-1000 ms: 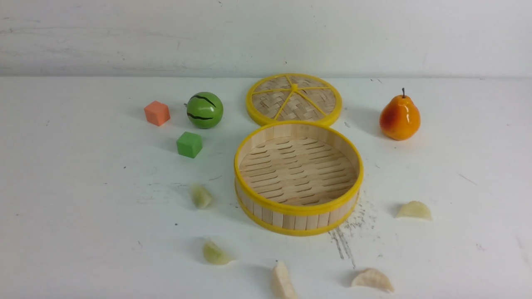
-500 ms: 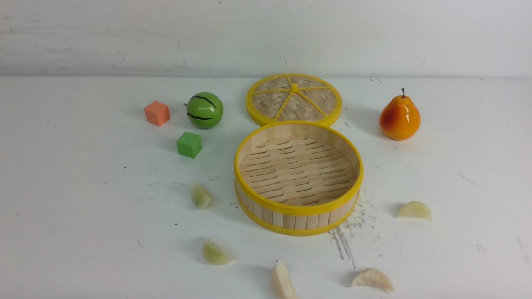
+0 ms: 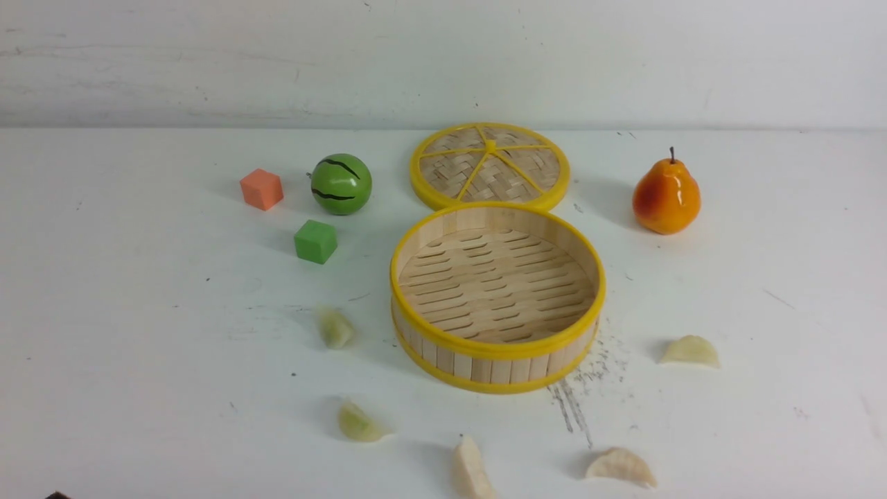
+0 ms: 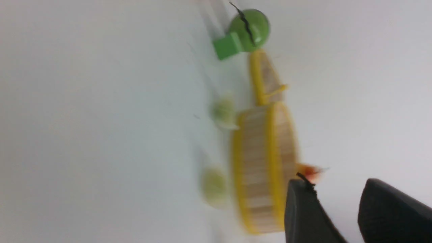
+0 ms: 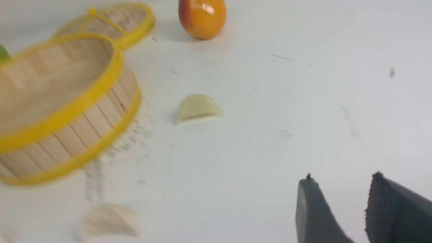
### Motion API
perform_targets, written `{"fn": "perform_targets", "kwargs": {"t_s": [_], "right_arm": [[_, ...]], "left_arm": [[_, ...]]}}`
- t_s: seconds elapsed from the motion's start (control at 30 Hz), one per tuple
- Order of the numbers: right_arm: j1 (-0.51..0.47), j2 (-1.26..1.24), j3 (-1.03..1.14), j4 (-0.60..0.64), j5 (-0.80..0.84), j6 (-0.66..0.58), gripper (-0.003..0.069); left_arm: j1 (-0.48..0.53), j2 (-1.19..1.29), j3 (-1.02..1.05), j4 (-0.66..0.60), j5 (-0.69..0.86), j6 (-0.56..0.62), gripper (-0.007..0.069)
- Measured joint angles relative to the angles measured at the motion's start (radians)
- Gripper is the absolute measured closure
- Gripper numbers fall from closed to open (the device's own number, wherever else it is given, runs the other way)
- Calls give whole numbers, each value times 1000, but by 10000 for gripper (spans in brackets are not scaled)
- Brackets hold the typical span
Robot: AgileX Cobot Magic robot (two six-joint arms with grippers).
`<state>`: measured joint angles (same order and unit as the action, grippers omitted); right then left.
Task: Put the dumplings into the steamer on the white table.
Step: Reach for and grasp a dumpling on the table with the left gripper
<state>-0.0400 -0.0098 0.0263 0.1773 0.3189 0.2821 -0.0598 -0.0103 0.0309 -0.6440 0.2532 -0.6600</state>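
Note:
The steamer [image 3: 495, 348] stands with nothing in it in the middle of the white table [image 3: 138, 346]. Several pale dumplings lie around its near side: two to its left [image 3: 336, 328] [image 3: 359, 422], two at the front edge [image 3: 472, 470] [image 3: 620, 466], and one to its right [image 3: 690, 351]. My left gripper [image 4: 335, 184] is open with nothing between its fingers, well short of the steamer [image 4: 260, 168] and two blurred dumplings [image 4: 222, 111] [image 4: 214, 185]. My right gripper [image 5: 342, 179] is open with nothing in it, apart from the nearest dumpling [image 5: 197, 108].
The woven lid [image 3: 490, 166] lies flat just behind the steamer. A green striped ball [image 3: 341, 184], an orange cube [image 3: 262, 188] and a green cube [image 3: 316, 241] sit at the back left. An orange pear [image 3: 666, 196] stands at the back right.
A small dark tip has come into the bottom left corner of the front view. Nothing on the table has moved.

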Motion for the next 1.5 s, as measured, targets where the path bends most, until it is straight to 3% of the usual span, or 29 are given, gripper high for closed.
{"fn": "perform_targets", "kwargs": {"t_s": [0.1, 0.13, 0.23, 0.4, 0.53, 0.6, 0.63, 0.7, 0.77, 0.8, 0.97, 1.1, 1.23, 1.5], "right_arm": [[0, 0, 0, 273, -26, 192, 419], [0, 0, 0, 273, -28, 203, 419], [0, 0, 0, 462, -32, 315, 419], [0, 0, 0, 506, -39, 343, 419], [0, 0, 0, 501, -35, 292, 419], [0, 0, -30, 501, -11, 195, 419], [0, 0, -30, 501, -11, 195, 419], [0, 0, -116, 500, -21, 47, 419], [0, 18, -194, 500, -44, -78, 437], [0, 28, -212, 500, -50, -104, 449], [0, 335, -496, 481, 20, -435, 644], [0, 610, -709, 440, 317, -652, 678], [32, 830, -817, 432, 534, -719, 678], [232, 978, -868, 391, 577, -732, 675]], "left_arm": [[0, 0, 0, -265, -17, -142, 386], [0, 0, 0, -265, -18, -145, 386], [0, 0, 0, -334, -26, -122, 386], [0, 0, 0, -375, -19, -53, 386], [0, 0, -43, -387, 26, 78, 386], [0, 0, -152, -375, 59, 327, 386], [0, 0, -161, -372, 62, 327, 386], [0, 4, -274, -316, 121, 525, 392], [0, 46, -363, -239, 196, 620, 422], [0, 72, -382, -217, 214, 625, 427], [0, 394, -641, 149, 466, 653, 631], [0, 646, -820, 385, 665, 625, 638], [-56, 834, -914, 484, 760, 574, 638], [-298, 1215, -1084, 624, 753, 422, 603]]}}
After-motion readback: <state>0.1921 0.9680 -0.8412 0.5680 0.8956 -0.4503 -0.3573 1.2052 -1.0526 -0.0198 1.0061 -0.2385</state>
